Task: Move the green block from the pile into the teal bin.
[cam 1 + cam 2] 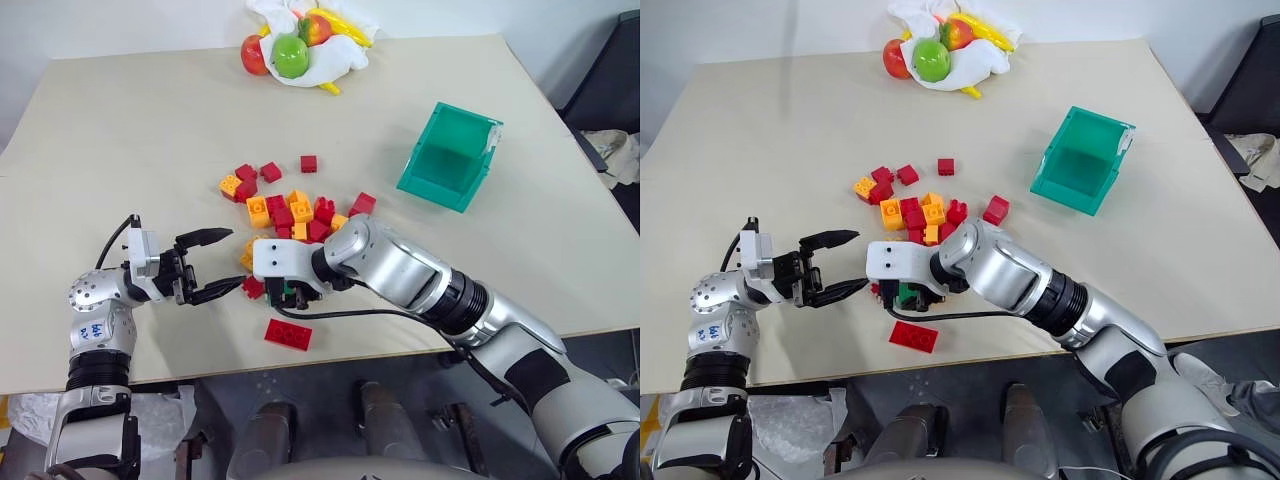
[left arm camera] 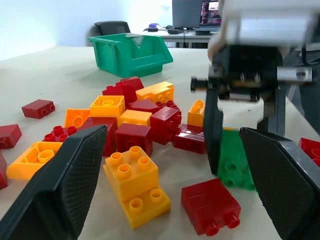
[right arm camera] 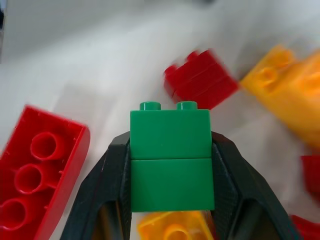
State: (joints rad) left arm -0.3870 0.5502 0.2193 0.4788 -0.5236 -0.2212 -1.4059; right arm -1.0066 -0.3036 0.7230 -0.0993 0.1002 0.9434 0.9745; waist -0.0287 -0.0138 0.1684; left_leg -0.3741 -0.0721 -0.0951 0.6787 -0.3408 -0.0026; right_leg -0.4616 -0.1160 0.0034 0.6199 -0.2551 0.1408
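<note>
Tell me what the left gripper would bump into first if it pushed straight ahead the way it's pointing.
Most likely the right gripper and the green block between its fingers, which sit just beyond the left gripper and its open fingers. The orange brick lies lower on the table and might be grazed; depth is unclear.

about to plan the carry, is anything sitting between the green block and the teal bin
The right gripper is shut on the green block at the pile's near edge. The rest of the pile lies on the table between it and the teal bin. Beyond the pile, nothing visible stands in the way.
</note>
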